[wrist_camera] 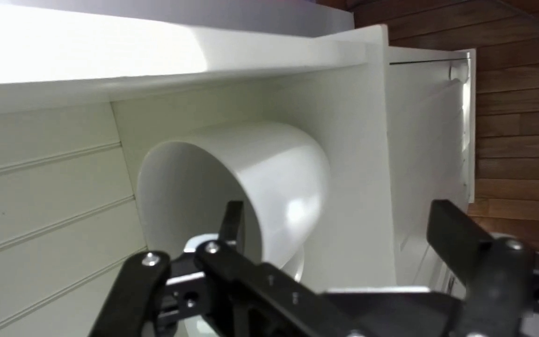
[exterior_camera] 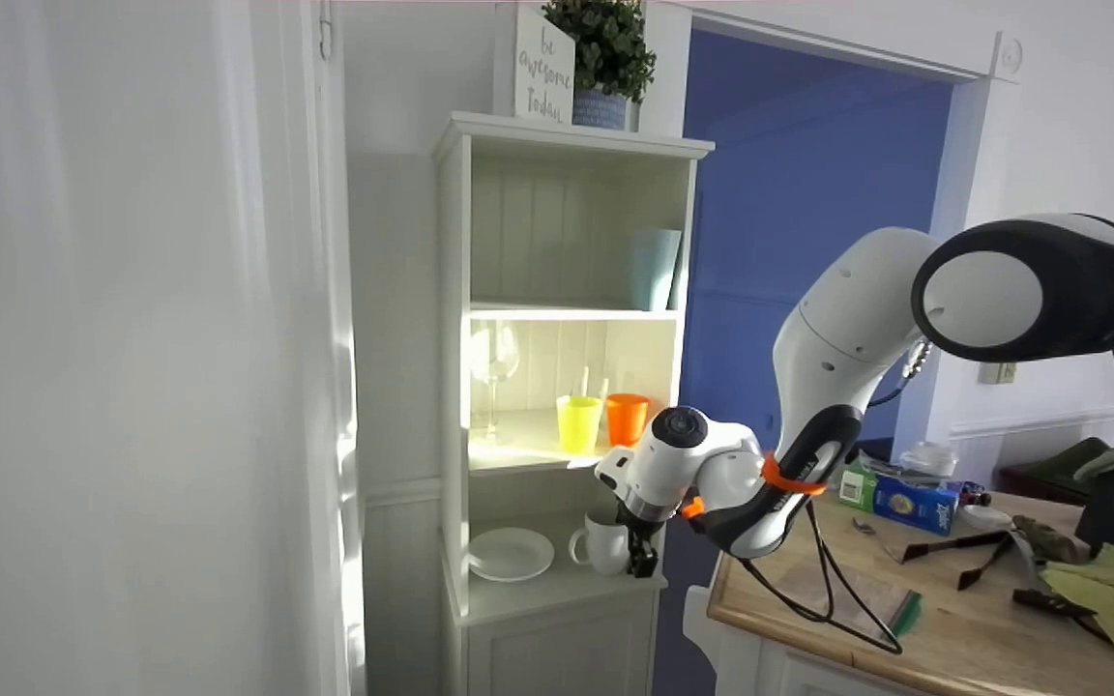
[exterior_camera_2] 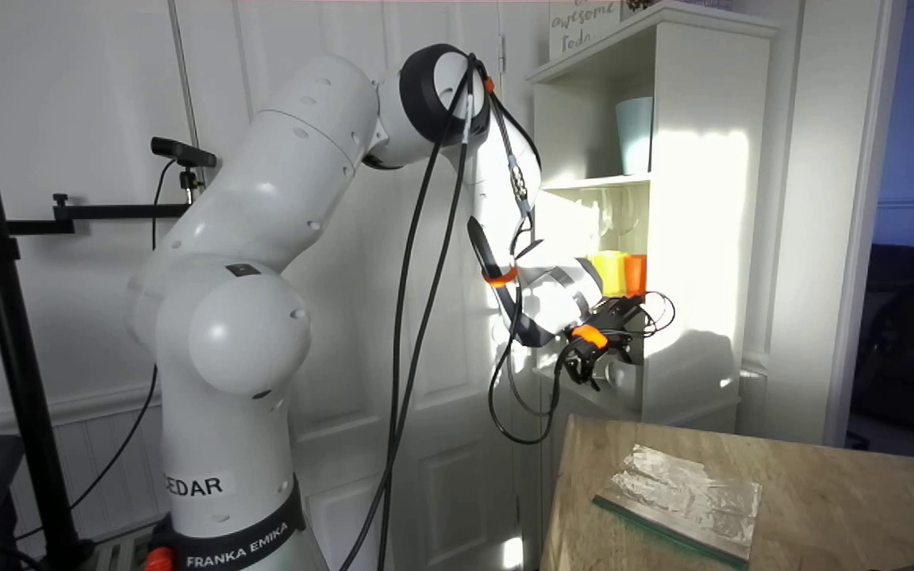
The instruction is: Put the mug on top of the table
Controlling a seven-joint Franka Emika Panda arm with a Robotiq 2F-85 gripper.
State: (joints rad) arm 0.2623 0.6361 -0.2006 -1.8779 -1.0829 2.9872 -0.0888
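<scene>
The white mug point(exterior_camera: 605, 547) stands upright on the lower shelf of the white cabinet, its handle towards the plate. In an exterior view it is mostly hidden behind the gripper point(exterior_camera_2: 593, 366). In the wrist view the mug point(wrist_camera: 288, 173) lies sideways in the picture, its mouth facing left. My gripper point(wrist_camera: 344, 224) is open and holds nothing. One finger shows across the mug's mouth; I cannot tell whether it is inside. The other finger is outside, apart from the mug. The gripper also shows beside the mug point(exterior_camera: 642, 553). The light-wood table point(exterior_camera: 982, 628) is also in an exterior view point(exterior_camera_2: 838, 507).
A white plate point(exterior_camera: 510, 555) stands beside the mug. A shelf board point(exterior_camera: 528, 462) runs above, holding a yellow cup point(exterior_camera: 577, 425), an orange cup point(exterior_camera: 626, 420) and a glass point(exterior_camera: 493, 367). The cabinet side wall point(exterior_camera_2: 703, 238) is close. A plastic bag point(exterior_camera_2: 687, 500) lies on the table. Cables hang from the arm.
</scene>
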